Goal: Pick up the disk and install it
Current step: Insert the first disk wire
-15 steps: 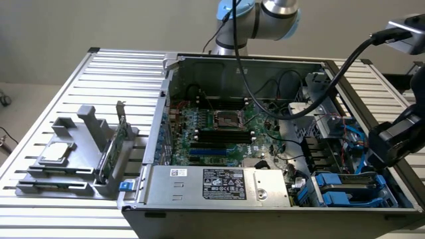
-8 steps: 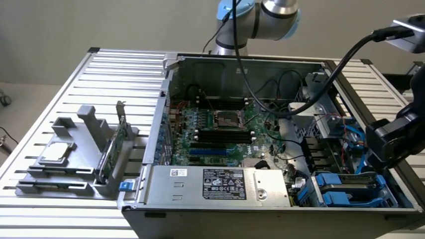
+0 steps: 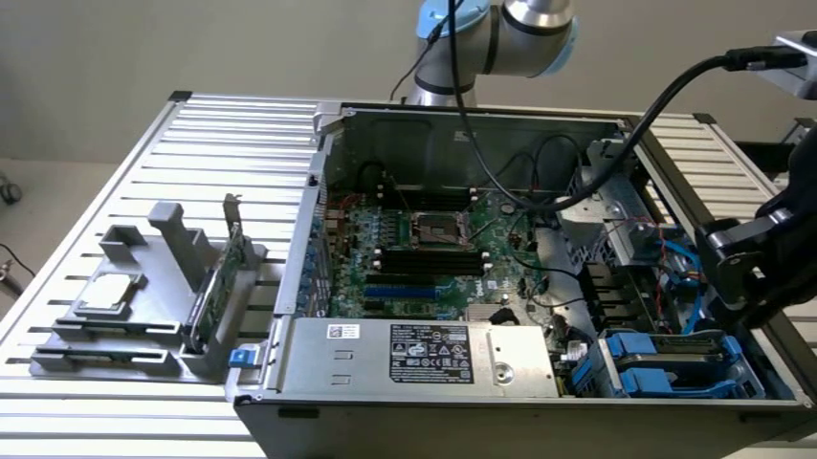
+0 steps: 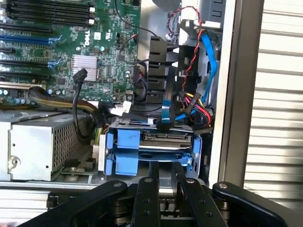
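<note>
The silver-grey metal disk with blue plastic rails point(image 4: 151, 146) lies in the open grey metal computer case point(image 4: 236, 71), lower centre of the wrist view. The black end effector point(image 4: 166, 171) is at its near edge, and I cannot tell if it grips. The bundle of blue, red and black cables point(image 4: 191, 101) crowds just beyond. A skewed disk could pinch them or jam its rails.

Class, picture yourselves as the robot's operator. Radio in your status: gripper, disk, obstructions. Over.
Gripper close by disk. Disk sits in case corner bay, blue rails on. Cables hang at its connector end.
</note>
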You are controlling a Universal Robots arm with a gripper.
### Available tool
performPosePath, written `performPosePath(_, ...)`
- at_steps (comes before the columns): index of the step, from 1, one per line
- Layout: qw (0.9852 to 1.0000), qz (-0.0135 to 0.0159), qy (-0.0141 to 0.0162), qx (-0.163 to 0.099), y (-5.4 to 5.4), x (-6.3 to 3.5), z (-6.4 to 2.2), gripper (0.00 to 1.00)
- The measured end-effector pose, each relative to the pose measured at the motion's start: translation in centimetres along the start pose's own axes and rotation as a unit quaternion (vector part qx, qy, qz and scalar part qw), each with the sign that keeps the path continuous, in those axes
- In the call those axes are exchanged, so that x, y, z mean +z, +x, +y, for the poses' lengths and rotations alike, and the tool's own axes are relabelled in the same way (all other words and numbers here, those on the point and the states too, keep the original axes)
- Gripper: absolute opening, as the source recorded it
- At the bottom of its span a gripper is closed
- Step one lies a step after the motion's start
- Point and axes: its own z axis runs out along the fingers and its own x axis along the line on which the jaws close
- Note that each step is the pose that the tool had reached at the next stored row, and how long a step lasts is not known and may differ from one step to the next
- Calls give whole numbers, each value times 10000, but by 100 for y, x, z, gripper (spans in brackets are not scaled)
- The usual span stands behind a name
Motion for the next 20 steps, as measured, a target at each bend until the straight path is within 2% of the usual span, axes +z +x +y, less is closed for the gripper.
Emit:
performPosePath(4, 9994, -2, 26, 358, 0, 0, 0, 25)
performPosePath(7, 9980, -3, 46, 635, 0, 1, 0, 25)
performPosePath(10, 9959, -5, 65, 903, 0, 5, 0, 25)
performPosePath(14, 9922, -6, 82, 1245, 2, 24, 1, 25)
performPosePath(17, 9891, -4, 62, 1474, 4, 45, -1, 25)
performPosePath(18, 9880, -2, 43, 1545, 4, 50, -1, 25)
performPosePath(20, 9858, 6, -26, 1681, 4, 61, 0, 25)
